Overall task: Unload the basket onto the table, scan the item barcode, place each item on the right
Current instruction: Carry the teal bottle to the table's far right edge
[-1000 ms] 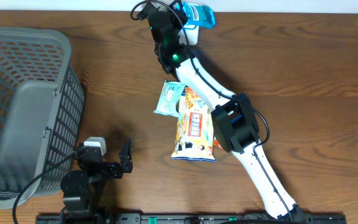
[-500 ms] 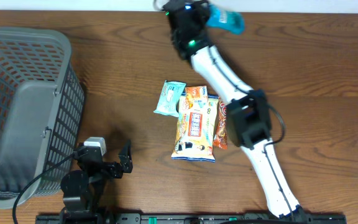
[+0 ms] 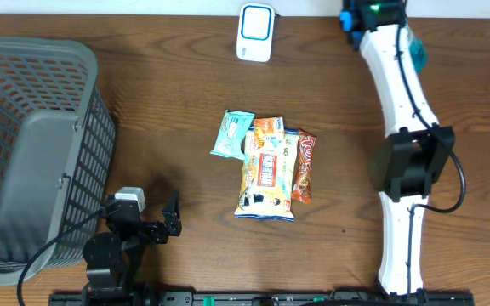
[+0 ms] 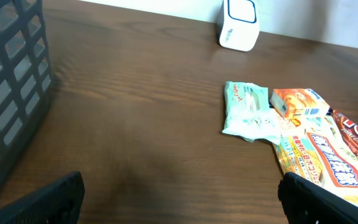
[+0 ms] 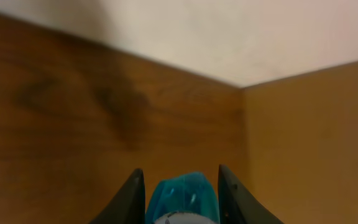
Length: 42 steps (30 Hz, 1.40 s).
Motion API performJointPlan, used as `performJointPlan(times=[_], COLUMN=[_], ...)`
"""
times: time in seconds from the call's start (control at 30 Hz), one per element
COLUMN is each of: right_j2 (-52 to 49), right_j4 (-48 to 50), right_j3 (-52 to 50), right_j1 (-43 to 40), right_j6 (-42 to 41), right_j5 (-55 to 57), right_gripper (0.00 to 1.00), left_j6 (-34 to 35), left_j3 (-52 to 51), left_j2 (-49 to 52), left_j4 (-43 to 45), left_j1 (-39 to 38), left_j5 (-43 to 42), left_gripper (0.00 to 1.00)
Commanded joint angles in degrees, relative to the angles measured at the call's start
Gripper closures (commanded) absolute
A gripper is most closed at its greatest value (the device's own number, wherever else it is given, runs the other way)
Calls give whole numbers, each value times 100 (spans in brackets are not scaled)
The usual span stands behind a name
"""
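Note:
A blue translucent item point(image 5: 183, 198) sits between the dark fingers of my right gripper point(image 5: 180, 177), which is shut on it. In the overhead view only a teal edge of the item point(image 3: 417, 53) peeks out beside the right arm at the table's far right corner. The white barcode scanner point(image 3: 254, 32) stands at the back centre, well left of that arm; it also shows as the scanner point(image 4: 239, 25) in the left wrist view. My left gripper point(image 4: 181, 205) hangs open and empty low over bare wood at the front left.
A grey mesh basket point(image 3: 32, 153) fills the left side. Mid-table lie a teal packet point(image 3: 232, 134), an orange box point(image 3: 267, 129), a large snack bag point(image 3: 266, 178) and an orange-brown bar point(image 3: 304, 166). The wall and table edge are close ahead of the right gripper.
The right arm has swung from the scanner at the back centre across to the far right corner, carrying the blue item. The left arm has stayed still.

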State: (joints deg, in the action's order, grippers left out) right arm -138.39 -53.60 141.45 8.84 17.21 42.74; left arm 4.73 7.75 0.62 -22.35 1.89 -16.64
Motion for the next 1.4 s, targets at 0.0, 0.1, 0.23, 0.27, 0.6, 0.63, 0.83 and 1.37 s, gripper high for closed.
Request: performJointPlan(times=[0.0,0.1,0.23,0.27,0.6,0.63,0.83,1.37], right_j2=[114,114,114,114,114,114,114,111], right_j4=[-219,-476,-791,-855,-1110,-1091,-901,619], right_j3=[87,87,81,81,76,76,17,-87], right_j1=[-339,-678,-1191,-1327,-2677,-2791,-3523,-4284], right_j6=[-809,-992,-1145,-1167,-1209,-1209,-1204,-1172], right_j5=[-286,-560,-955,-1029,-2194,-2341,-2876,-3998], right_gripper=[99,99,99,99,99,99,99,99], left_j6=[50,50,50,52,50,50,50,50], left_j3=[-87,-87,-87,-87,-87,-87,-87,-87], left_j2=[-28,-28,-28,-28,-28,-28,-28,-28], left_j4=[-109,-109,-109,-109,-109,-109,-109,-109], left_j1=[35,35,35,35,35,35,35,35], left_j5=[-72,-72,-72,-72,-72,-72,-72,-72], left_gripper=[0,0,0,0,0,0,0,0])
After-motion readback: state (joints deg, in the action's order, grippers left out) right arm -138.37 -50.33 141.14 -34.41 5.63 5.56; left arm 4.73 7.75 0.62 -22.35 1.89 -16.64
